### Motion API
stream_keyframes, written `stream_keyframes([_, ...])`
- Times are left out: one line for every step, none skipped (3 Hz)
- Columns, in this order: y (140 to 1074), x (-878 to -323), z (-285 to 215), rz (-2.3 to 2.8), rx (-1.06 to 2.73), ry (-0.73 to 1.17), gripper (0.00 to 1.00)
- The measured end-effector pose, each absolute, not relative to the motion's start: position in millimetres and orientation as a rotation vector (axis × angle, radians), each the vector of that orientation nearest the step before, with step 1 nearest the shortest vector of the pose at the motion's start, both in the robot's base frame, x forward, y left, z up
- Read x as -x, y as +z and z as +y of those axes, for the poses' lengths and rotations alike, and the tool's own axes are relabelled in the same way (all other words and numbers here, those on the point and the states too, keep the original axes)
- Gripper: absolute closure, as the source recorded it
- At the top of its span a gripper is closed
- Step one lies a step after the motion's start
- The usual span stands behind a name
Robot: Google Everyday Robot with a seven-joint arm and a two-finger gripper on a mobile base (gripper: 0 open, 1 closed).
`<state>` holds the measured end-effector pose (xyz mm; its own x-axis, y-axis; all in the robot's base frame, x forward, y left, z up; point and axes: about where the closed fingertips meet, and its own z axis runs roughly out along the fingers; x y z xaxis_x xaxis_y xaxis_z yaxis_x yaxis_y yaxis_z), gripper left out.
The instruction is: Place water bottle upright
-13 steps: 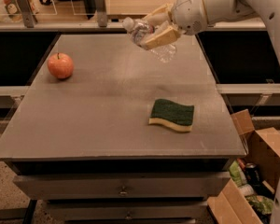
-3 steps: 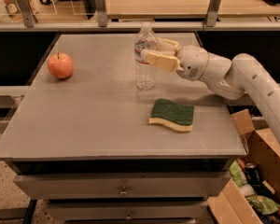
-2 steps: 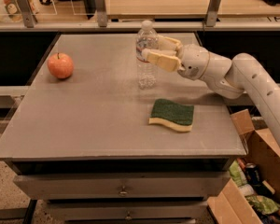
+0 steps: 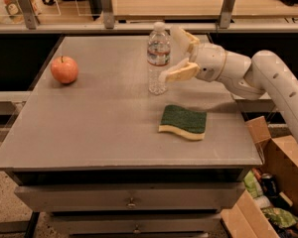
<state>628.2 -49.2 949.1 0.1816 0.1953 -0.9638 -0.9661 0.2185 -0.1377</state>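
Note:
The water bottle [image 4: 158,58], clear and ribbed with a white cap and a red-and-white label band, stands upright on the grey table [image 4: 99,128], right of centre towards the back. My gripper [image 4: 169,53] reaches in from the right and is open. One finger [image 4: 183,36] is behind the bottle's right shoulder, the other finger [image 4: 178,73] is in front of it at mid height. The bottle stands on its own base between and just left of the fingers.
A red apple [image 4: 64,69] sits at the table's left. A green-and-yellow sponge [image 4: 184,121] lies in front of the bottle, to its right. An open cardboard box [image 4: 275,182] with clutter stands on the floor at the right. A railing with posts [image 4: 107,6] runs behind the table.
The gripper carried the tilted bottle down and stood it on the table. Its fingers, shut on the bottle a second ago, have spread apart and let it go.

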Motion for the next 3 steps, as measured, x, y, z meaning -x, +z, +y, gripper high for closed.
stream_keyframes([957.8, -625.2, -49.6, 1.057, 1.042, 0.981, 0.0])
stream_keyframes([969.1, -621.7, -53.7, 1.135, 1.132, 0.899, 0.0])
stream_keyframes([970.0, -621.4, -55.7, 1.152, 1.142, 0.884, 0.0])
